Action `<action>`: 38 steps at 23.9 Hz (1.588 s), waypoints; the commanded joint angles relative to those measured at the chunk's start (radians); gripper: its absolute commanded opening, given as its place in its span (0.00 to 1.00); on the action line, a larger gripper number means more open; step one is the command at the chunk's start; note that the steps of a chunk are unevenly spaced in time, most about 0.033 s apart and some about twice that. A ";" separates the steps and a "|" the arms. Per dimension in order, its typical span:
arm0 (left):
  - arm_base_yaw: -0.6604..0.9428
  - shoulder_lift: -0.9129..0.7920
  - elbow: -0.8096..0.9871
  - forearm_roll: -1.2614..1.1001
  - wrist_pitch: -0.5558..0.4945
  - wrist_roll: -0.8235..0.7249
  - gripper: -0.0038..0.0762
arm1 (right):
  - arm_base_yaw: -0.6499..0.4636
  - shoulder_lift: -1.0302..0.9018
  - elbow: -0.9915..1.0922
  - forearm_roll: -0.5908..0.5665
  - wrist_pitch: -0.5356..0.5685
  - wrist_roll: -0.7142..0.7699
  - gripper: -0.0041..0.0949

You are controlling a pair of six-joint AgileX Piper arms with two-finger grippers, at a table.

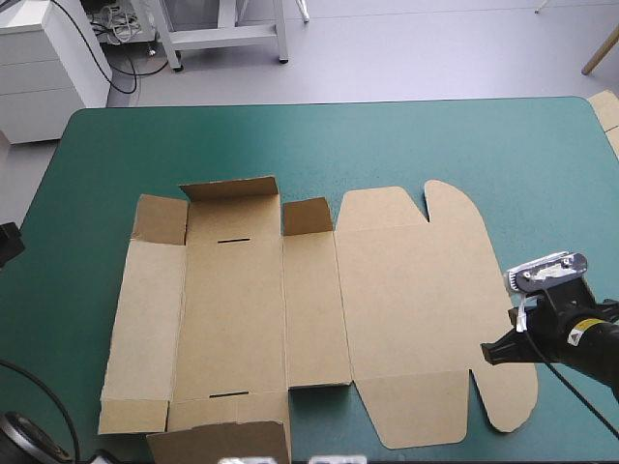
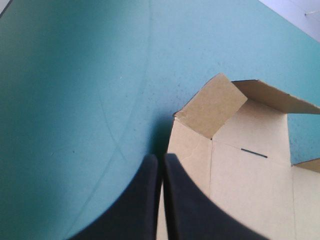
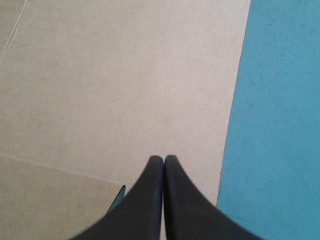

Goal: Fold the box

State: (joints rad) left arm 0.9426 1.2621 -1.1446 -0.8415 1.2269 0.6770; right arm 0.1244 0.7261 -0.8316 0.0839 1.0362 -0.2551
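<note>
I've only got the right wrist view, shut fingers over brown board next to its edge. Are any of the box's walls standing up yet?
Observer: Barely. The box lies mostly flat. In the high view its far end flap and the small corner flaps beside it are tilted up.
Operator: Which part am I over?
Observer: The right gripper is at the right edge of the wide lid panel, the one with rounded ears.
Operator: And the other arm?
Observer: The left gripper is shut at the box's left side. The far left corner flap is tilted up ahead of it.
</note>
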 commanded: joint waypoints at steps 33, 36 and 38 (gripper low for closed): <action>0.002 -0.029 0.392 0.175 -0.001 -0.048 0.87 | -0.011 -0.003 -0.025 0.002 -0.078 -0.051 0.02; 0.000 -0.029 0.427 0.159 -0.014 0.005 0.87 | -0.011 -0.003 -0.025 0.002 -0.078 -0.051 0.02; -0.009 -0.029 0.442 0.158 -0.040 0.024 0.87 | -0.011 -0.003 -0.025 0.002 -0.078 -0.051 0.02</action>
State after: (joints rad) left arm 0.9429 1.2541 -0.7017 -0.6290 1.1992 0.6711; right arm 0.1244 0.7261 -0.8316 0.0839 1.0059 -0.2991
